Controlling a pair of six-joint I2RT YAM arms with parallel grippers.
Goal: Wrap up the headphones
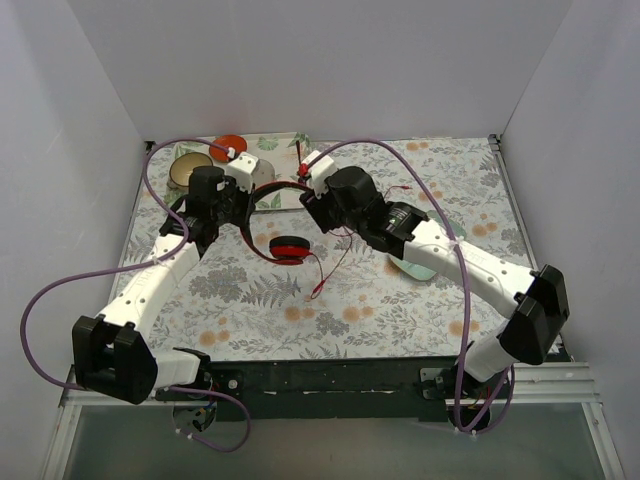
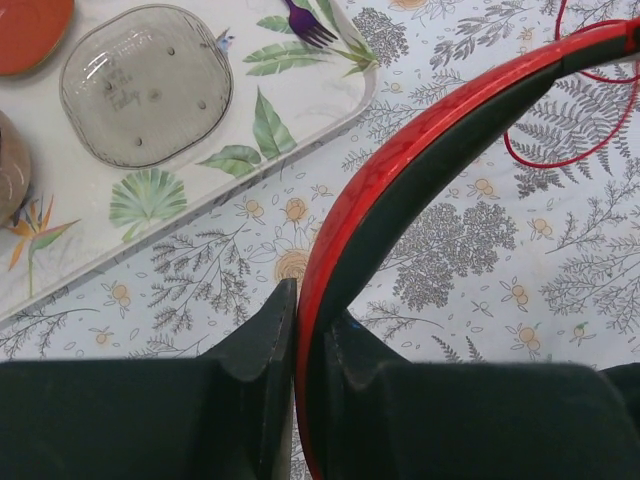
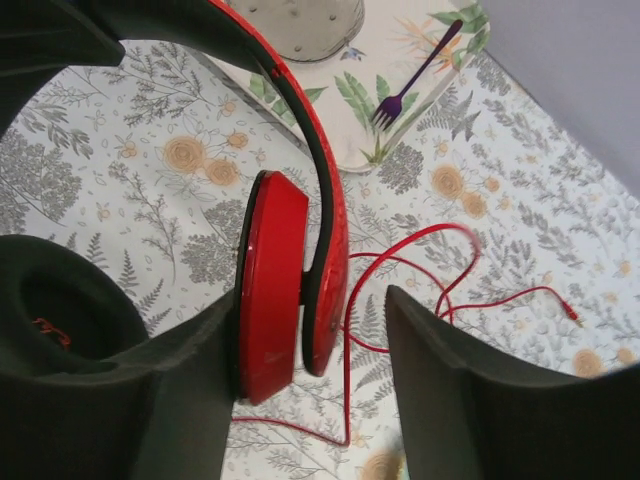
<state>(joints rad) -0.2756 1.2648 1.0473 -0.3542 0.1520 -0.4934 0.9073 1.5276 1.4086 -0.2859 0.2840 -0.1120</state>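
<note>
Left tool (image 2: 308, 318) is pinching the headphones (image 1: 290, 248) by their band (image 2: 400, 150), holding them over the middle of the bench (image 1: 400, 300). Right tool (image 3: 312, 325) is straddling one red cup (image 3: 270, 290), fingers spread, seemingly not touching it. Loose cable (image 3: 347, 380) is trailing underneath, so a careless closing is risking trapping it and twisting the band free.

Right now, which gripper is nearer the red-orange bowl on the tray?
Left. The left gripper pinches the headband just in front of the red-orange bowl; the right gripper is open around the ear cup, farther right.
</note>
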